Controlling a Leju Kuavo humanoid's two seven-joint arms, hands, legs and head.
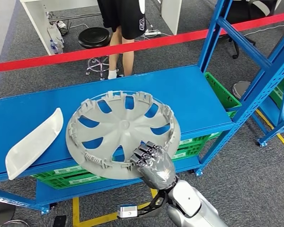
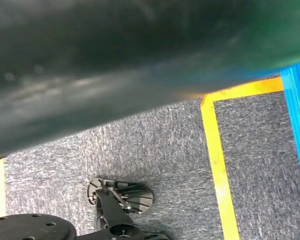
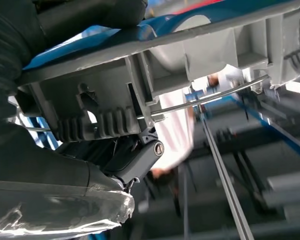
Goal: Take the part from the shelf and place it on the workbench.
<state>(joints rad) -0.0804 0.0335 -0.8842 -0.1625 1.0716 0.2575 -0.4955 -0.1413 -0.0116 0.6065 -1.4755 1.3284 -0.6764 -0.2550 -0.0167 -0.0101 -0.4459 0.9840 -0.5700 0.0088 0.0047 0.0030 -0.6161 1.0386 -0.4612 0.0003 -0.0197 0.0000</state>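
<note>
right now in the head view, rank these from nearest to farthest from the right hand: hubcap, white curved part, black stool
1. hubcap: gripped at its near rim by the right hand.
2. white curved part: far left on the blue shelf.
3. black stool: behind the red tape.

Hubcap [image 1: 120,130] on shelf [image 1: 190,94], beside trim piece [image 1: 33,142]

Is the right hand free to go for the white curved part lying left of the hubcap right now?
Probably not. The right hand grips the rim of the grey hubcap, so it is occupied, and the hubcap lies between it and the white curved part on the blue shelf.
</note>
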